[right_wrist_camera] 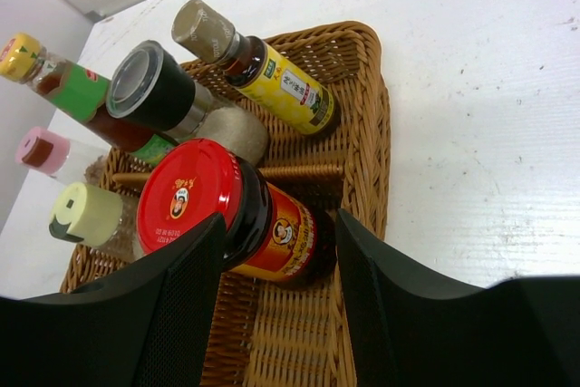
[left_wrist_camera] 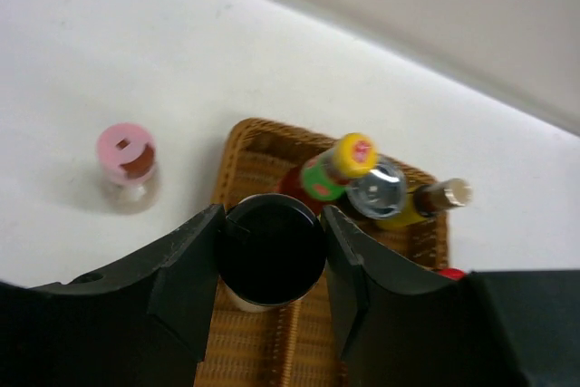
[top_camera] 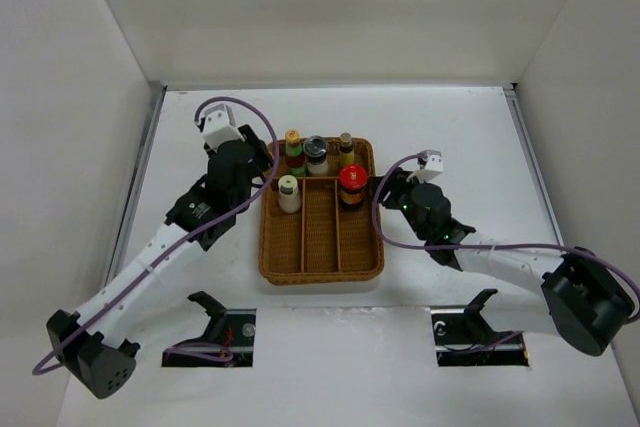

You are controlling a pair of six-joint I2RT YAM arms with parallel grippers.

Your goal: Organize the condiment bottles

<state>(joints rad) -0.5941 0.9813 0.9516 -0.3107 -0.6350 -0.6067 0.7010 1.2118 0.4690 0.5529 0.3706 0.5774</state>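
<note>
The brown wicker tray (top_camera: 320,275) holds five bottles. At its far end stand a yellow-capped bottle (top_camera: 293,150), a grey-capped jar (top_camera: 316,155) and a tan-capped bottle (top_camera: 346,150). A red-capped jar (top_camera: 350,185) stands in the right compartment and a pale-yellow-capped bottle (top_camera: 289,193) in the left. My left gripper (left_wrist_camera: 272,219) holds a black-capped container in the air. A pink-capped jar (left_wrist_camera: 127,165) stands on the table left of the tray, hidden in the top view. My right gripper (right_wrist_camera: 276,224) is open beside the red-capped jar (right_wrist_camera: 272,224).
White walls close in the table on the left, far and right sides. Purple cables loop over both arms. Two black mounts (top_camera: 222,332) (top_camera: 478,332) sit in slots at the near edge. The tray's near half holds no bottles.
</note>
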